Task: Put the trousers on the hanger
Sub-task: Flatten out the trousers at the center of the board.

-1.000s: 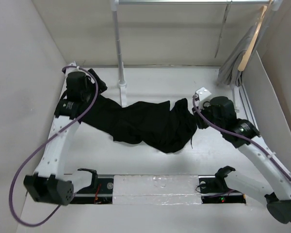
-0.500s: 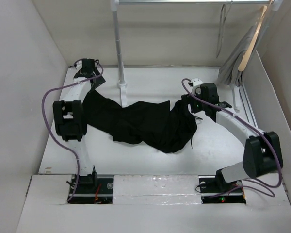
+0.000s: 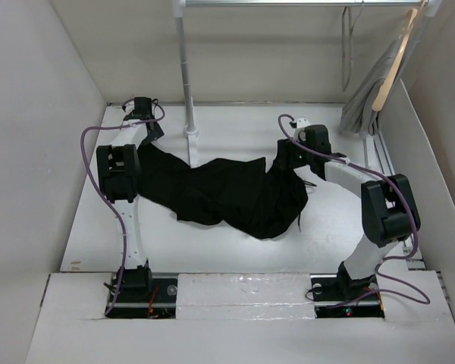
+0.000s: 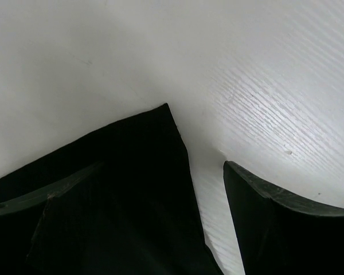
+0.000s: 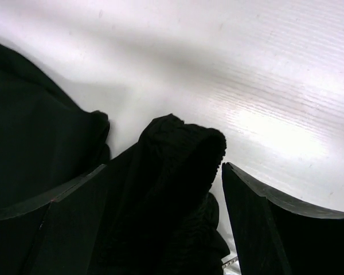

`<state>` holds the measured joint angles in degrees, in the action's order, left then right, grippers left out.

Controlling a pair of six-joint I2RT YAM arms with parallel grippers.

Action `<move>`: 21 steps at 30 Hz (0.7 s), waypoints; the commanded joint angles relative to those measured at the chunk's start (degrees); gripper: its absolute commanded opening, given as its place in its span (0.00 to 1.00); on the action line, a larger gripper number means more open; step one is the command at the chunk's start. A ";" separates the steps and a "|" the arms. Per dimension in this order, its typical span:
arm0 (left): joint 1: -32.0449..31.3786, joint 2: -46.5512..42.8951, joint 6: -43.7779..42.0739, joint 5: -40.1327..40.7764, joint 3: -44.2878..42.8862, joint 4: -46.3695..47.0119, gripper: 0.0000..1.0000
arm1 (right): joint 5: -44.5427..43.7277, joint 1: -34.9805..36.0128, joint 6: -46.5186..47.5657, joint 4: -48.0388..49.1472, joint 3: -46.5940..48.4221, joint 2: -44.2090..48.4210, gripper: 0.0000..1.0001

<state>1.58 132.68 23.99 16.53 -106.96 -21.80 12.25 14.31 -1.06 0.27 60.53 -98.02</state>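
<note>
your large black soft fabric trousers lie on the white surface with their long axis running left to right, one end at the far-left corner and the other at mid-right. the left arm's fingers stand apart, straddling a flat corner of the cloth and clamping nothing. the right arm's fingers are likewise spread, with a bunched fold of the other end between them, not yet pinched. the thin grey wire hanger hangs from the metal rail at the far right, well apart from the cloth and beyond its right end, so your right arm is the nearer one. you have one pair of trousers, one wire hanger, one pale wooden hanger carrying one grey garment, and two arms.
</note>
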 commanded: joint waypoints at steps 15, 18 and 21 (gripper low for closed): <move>0.88 1.53 0.01 1.92 -0.80 -1.31 0.13 | -3.80 -0.86 -4.30 11.41 -2.15 -3.61 0.13; 0.88 -2.68 1.76 3.15 2.79 -1.31 0.00 | -6.09 1.25 -4.92 12.38 -8.29 3.16 0.01; 0.88 -11.54 5.96 4.12 7.80 -0.27 0.00 | -9.95 3.10 -4.48 8.54 -12.61 15.72 0.00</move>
<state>2.07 130.39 25.69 18.74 -103.09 -20.05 5.65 15.73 -5.39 7.38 50.09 -92.58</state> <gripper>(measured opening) 0.006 0.057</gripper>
